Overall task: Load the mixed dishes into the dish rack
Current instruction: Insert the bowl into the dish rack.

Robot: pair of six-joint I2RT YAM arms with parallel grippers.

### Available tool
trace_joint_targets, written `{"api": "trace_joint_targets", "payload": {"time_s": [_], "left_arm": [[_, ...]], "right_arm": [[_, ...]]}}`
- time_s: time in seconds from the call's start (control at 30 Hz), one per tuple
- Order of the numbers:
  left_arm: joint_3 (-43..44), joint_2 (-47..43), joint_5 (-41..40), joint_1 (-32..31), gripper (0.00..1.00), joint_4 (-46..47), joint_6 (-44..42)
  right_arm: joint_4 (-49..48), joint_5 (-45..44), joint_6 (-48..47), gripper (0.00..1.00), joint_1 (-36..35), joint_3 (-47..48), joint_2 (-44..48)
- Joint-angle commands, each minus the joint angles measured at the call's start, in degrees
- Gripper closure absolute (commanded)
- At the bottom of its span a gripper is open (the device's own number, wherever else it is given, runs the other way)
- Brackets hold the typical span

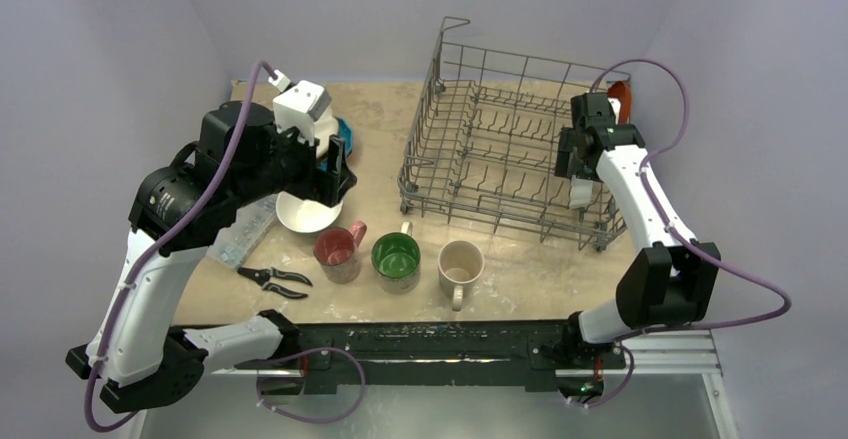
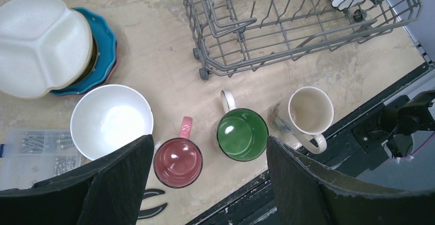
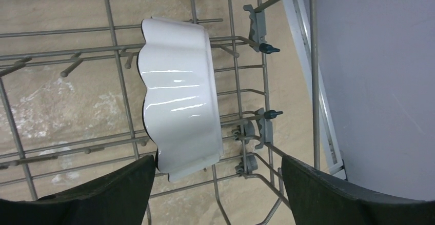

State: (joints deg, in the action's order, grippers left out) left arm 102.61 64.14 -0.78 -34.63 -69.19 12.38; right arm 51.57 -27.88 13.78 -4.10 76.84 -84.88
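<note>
Purple walls stand all around a sandy brown desk [image 1: 520,279]. The biggest thing on it is the dish rack [image 1: 500,159], a grey wire basket at 1 o'clock. Next come the plates [image 2: 43,45], piled at 10 o'clock. A white divided one is on top and a blue one is under it. Just beside the pile, toward 6 o'clock, sits the white bowl [image 2: 112,120]. A clear box [image 2: 36,148] of screws lies at 8 o'clock.

Three mugs stand in a row at 6 o'clock, all mouth up: the red mug [image 2: 177,162], the green mug [image 2: 242,134] and the cream mug [image 2: 310,111]. One small wavy dish [image 3: 179,102] stands on its edge between the wires at the rack's 4 o'clock corner. Black pliers [image 1: 275,279] lie at 7 o'clock.

The left claw [image 2: 210,184] hangs over the white bowl. It is spread wide with nothing in it. The right claw [image 3: 218,194] reaches into the rack and is spread wide too. The wavy dish is very near one finger, and I cannot tell if they touch.

The mugs look hard, shiny and slippery, and I think they would break if dropped. A good place to pinch looks like the rim, with one finger inside and one outside. The handle could work too.

I can read no words anywhere. The cream mug has a little picture on its side, but it is too blurry to make out.
</note>
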Motion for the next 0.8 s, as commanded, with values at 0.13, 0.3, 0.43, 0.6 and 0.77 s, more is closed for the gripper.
{"api": "trace_joint_targets", "payload": {"time_s": [0.13,0.3,0.43,0.6,0.77], "left_arm": [[-1.02,-1.82,1.13,-0.12,0.20,0.04,1.57],[-1.53,-2.17,2.88,0.08,0.21,-0.07,2.63],[-2.32,-2.99,3.39,0.09,0.21,0.10,3.78],[-4.99,-4.30,4.18,0.19,0.19,0.45,5.82],[-9.57,-6.20,6.75,0.25,0.18,2.60,8.84]], "right_arm": [[-1.04,8.26,0.44,0.02,0.23,2.48,6.50],[-0.86,10.22,0.59,0.02,0.23,4.61,7.88],[0.58,11.30,1.14,0.02,0.22,6.35,8.51],[-0.12,23.80,6.31,0.02,-0.01,8.39,10.59],[-6.40,33.72,16.13,0.02,-8.25,6.29,12.93]]}}
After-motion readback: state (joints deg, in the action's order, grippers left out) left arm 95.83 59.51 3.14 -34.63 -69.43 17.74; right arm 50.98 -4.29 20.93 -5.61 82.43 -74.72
